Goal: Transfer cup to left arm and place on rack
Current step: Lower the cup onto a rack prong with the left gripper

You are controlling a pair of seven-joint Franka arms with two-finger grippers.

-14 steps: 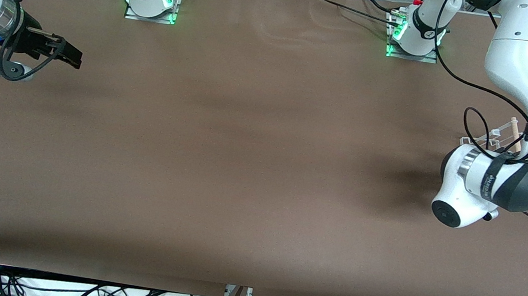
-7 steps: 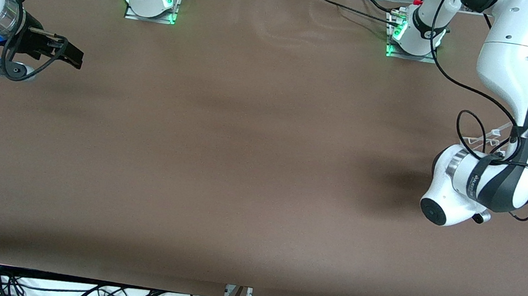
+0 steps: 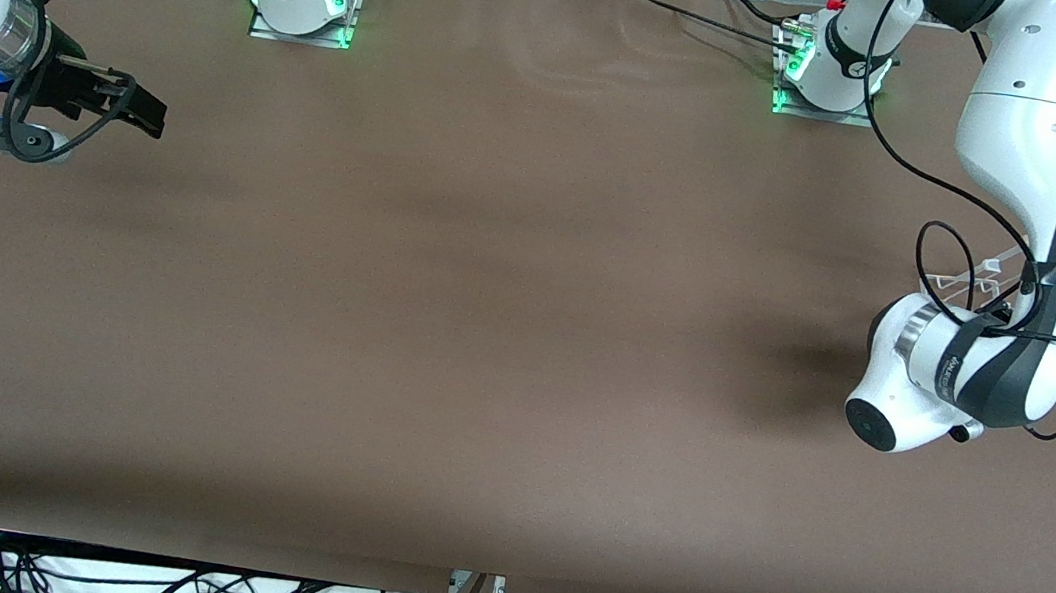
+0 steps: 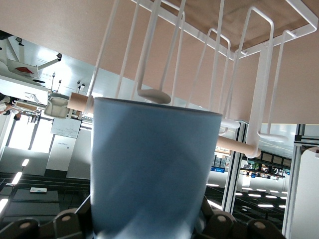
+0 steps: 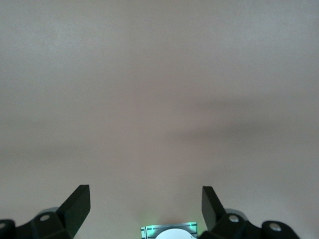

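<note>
Brown tabletop lying bare across middle. Left arm reaching down at its own end of table, over white wire rack. Right gripper waiting over right arm's end, fingers spread, holding nothing. Left gripper pinching light-blue cup low on its wall, rim pointing at rack prongs and wooden dowel. Cup looking light, stiff, smooth plastic, likely slippery; mid-wall hold seeming safest.

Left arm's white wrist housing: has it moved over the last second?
Yes. The left arm's white wrist housing has shifted toward the right arm's end and the front camera, now hiding more of the white wire rack.
</note>
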